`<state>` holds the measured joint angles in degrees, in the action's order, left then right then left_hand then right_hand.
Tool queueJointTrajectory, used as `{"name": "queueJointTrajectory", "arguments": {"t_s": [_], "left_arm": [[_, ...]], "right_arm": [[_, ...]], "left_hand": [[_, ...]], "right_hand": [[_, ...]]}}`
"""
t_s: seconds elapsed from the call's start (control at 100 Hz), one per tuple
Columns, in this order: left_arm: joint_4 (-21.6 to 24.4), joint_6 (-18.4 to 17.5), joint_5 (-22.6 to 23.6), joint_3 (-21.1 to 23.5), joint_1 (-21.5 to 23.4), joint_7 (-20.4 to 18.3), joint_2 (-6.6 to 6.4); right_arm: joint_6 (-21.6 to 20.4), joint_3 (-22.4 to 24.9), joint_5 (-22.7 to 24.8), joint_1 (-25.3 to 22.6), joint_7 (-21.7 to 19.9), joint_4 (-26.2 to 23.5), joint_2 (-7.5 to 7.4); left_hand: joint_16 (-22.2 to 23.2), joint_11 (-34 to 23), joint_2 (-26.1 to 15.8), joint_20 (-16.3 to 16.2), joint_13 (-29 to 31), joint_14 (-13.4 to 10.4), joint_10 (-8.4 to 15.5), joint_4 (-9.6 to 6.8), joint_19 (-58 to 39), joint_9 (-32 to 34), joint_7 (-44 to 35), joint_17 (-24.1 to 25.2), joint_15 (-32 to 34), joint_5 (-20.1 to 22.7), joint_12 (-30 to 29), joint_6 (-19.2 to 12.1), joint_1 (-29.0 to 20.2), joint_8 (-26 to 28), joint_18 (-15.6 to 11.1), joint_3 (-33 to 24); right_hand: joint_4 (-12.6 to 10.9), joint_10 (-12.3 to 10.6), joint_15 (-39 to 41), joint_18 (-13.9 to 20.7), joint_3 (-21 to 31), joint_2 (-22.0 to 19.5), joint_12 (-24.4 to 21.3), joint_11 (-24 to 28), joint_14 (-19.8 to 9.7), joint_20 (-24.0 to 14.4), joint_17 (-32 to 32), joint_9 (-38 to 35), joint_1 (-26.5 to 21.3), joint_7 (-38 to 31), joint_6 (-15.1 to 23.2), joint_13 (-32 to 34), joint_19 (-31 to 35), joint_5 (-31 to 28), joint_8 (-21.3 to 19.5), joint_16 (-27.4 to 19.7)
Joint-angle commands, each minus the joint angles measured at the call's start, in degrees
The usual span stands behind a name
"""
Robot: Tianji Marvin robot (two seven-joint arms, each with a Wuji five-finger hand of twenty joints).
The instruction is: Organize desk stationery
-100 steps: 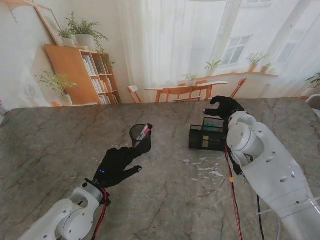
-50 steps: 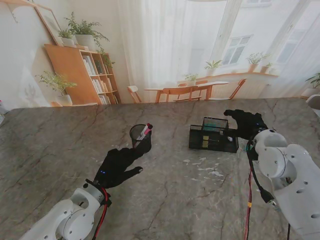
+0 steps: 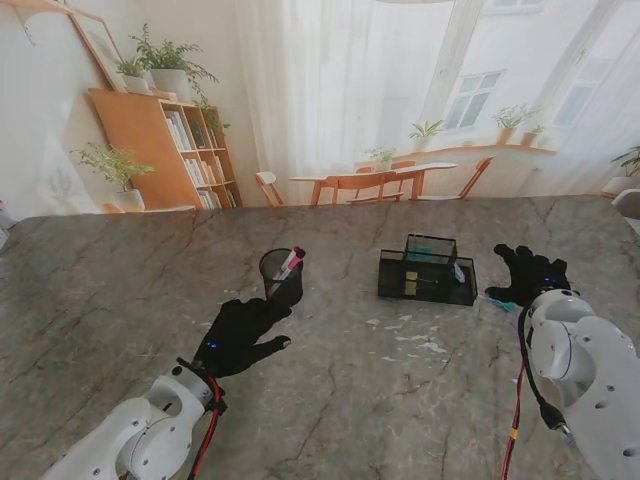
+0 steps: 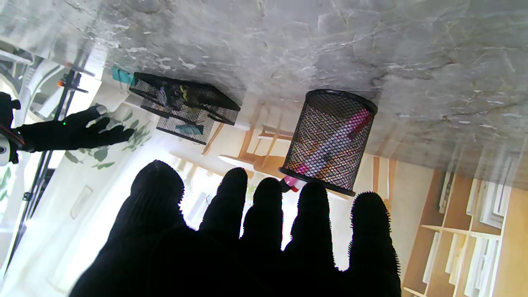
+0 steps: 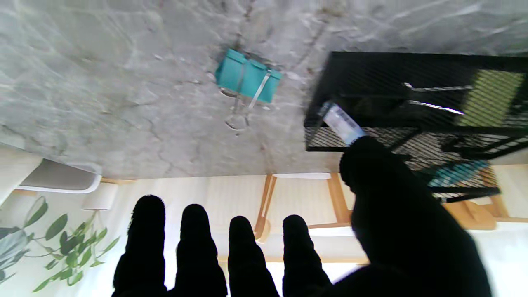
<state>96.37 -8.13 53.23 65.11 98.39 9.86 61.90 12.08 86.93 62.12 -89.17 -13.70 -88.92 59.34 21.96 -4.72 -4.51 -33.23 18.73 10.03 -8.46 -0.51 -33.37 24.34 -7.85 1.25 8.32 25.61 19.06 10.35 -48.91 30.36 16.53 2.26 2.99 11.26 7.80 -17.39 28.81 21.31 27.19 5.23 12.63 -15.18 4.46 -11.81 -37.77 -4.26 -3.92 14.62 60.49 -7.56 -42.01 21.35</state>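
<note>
A black mesh pen cup (image 3: 282,275) (image 4: 329,140) stands at mid-table with a pink-and-white marker (image 3: 290,262) (image 4: 336,138) leaning in it. To its right sits a black mesh desk organizer (image 3: 426,272) (image 4: 185,104) (image 5: 416,99) holding small items. A teal binder clip (image 5: 247,81) (image 3: 508,303) lies on the table just right of the organizer. My left hand (image 3: 240,335) (image 4: 247,239) hovers open, nearer to me than the cup, holding nothing. Beside the organizer and over the clip, my right hand (image 3: 527,274) (image 5: 264,247) is open with fingers spread.
The grey marble table (image 3: 100,290) has white flecks (image 3: 415,340) on it, nearer to me than the organizer. The scene behind the far edge is a printed room backdrop. My right forearm (image 3: 590,370) fills the near right corner.
My right hand has swung from over the organizer out to its right side and come nearer to me. The left hand has barely moved.
</note>
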Motion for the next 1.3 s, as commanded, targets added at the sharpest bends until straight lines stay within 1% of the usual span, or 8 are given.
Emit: {"name": "queueJointTrajectory", "arguments": {"t_s": [0.0,0.21,0.32,0.51,0.67,0.84,1.02,1.29], "left_arm": [[-0.3,0.0,-0.2,-0.5,-0.1,-0.2,0.02],[-0.7,-0.1,-0.4,-1.6,-1.1,-0.7,-0.03],[-1.0,-0.2,-0.5,-2.2,-1.7,-1.1,-0.08],[-1.7,-0.3,-0.5,-2.9,-2.5,-1.7,-0.21],[-1.7,-0.2,-0.1,-2.9,-2.7,-2.2,-0.33],[-1.6,0.1,-0.1,-3.0,-2.8,-2.8,-0.4],[-1.7,0.3,-0.2,-3.1,-3.1,-3.2,-0.42],[-1.9,0.1,-0.6,-3.4,-3.3,-3.2,-0.38]], "right_arm": [[0.3,-0.1,0.5,-0.3,0.0,2.4,-0.22],[3.1,-3.0,-1.6,3.0,5.6,8.9,0.19],[3.4,-5.0,-3.3,5.6,7.5,12.2,0.32],[3.8,-9.4,-5.7,10.6,8.3,18.5,0.29],[3.0,-13.7,-6.8,14.3,9.2,24.2,0.06],[2.2,-17.2,-7.2,16.0,10.0,28.5,-0.24],[-0.5,-16.4,-4.6,13.8,8.7,28.0,-1.05],[-1.0,-15.0,-3.1,10.0,7.8,26.3,-1.33]], "left_hand": [[0.5,-0.1,-3.5,-0.2,0.8,-0.3,-0.3,4.05,0.5,0.5,-0.5,0.7,0.6,0.7,1.5,0.3,-0.9,0.7,-1.3,0.7],[0.5,-0.2,-3.5,-0.3,0.8,-0.4,-0.3,4.05,0.5,0.6,-0.6,0.6,0.6,0.7,1.5,0.2,-0.9,0.7,-1.2,0.7],[0.5,-0.1,-3.5,-0.2,0.8,-0.5,-0.3,4.06,0.5,0.6,-0.6,0.6,0.6,0.7,1.5,0.2,-0.9,0.7,-1.3,0.7],[0.5,-0.2,-3.5,-0.2,0.9,-0.4,-0.2,4.06,0.5,0.6,-0.6,0.6,0.6,0.7,1.5,0.2,-0.9,0.7,-1.3,0.7],[0.5,-0.2,-3.5,-0.3,0.9,-0.3,-0.4,4.06,0.4,0.7,-0.6,0.6,0.6,0.8,1.5,0.2,-1.1,0.7,-1.3,0.6],[0.5,-0.2,-3.5,-0.3,1.0,-0.4,-0.3,4.07,0.4,0.7,-0.6,0.6,0.6,0.8,1.5,0.2,-1.0,0.7,-1.2,0.7],[0.6,-0.2,-3.4,-0.3,1.0,-0.3,-0.4,4.07,0.3,0.7,-0.6,0.6,0.7,0.8,1.5,0.2,-1.0,0.7,-1.1,0.7],[0.6,-0.2,-3.4,-0.3,1.0,-0.4,-0.3,4.08,0.2,0.8,-0.6,0.6,0.7,0.8,1.5,0.2,-1.1,0.8,-1.0,0.7]], "right_hand": [[-2.8,-0.2,0.3,-0.4,0.3,-0.9,1.3,0.7,-0.8,-1.4,-0.7,0.2,-1.4,-1.5,1.0,1.0,2.0,1.3,-2.4,1.3],[-2.6,-1.5,12.7,0.4,-2.9,-2.3,2.4,4.4,-2.3,-5.0,-6.2,-2.3,-4.4,-4.0,4.2,1.3,6.4,-0.2,-3.1,2.7],[-2.4,-1.9,15.5,0.8,-4.0,-2.7,2.5,6.1,-2.9,-5.6,-7.3,-2.4,-4.6,-4.4,5.3,1.3,6.8,-0.3,-3.1,2.2],[-2.2,-1.8,18.4,1.3,-4.9,-2.3,2.9,9.0,-2.5,-6.4,-10.3,-3.8,-4.3,-5.2,5.8,4.1,7.8,-1.5,-3.1,2.0],[-2.1,-1.1,24.4,1.9,-4.5,-0.6,5.3,15.3,-3.3,-8.9,-16.2,-5.7,-4.7,-9.2,5.4,7.7,11.1,-3.6,-4.5,3.4],[-1.9,-0.7,32.0,1.4,0.7,2.3,9.0,21.5,-3.5,-11.6,-22.1,-7.4,-3.7,-14.0,5.6,12.0,14.9,-5.7,-6.8,5.8],[-1.1,-0.3,38.9,1.5,7.5,5.0,11.2,26.6,-3.3,-13.8,-29.5,-10.8,-1.8,-18.4,5.3,18.0,19.5,-8.4,-9.4,8.4],[-0.9,0.6,40.9,4.8,14.1,8.1,10.8,29.6,-3.4,-11.0,-39.8,-17.9,-3.1,-23.1,2.8,27.3,19.5,-13.7,-10.4,7.4]]}}
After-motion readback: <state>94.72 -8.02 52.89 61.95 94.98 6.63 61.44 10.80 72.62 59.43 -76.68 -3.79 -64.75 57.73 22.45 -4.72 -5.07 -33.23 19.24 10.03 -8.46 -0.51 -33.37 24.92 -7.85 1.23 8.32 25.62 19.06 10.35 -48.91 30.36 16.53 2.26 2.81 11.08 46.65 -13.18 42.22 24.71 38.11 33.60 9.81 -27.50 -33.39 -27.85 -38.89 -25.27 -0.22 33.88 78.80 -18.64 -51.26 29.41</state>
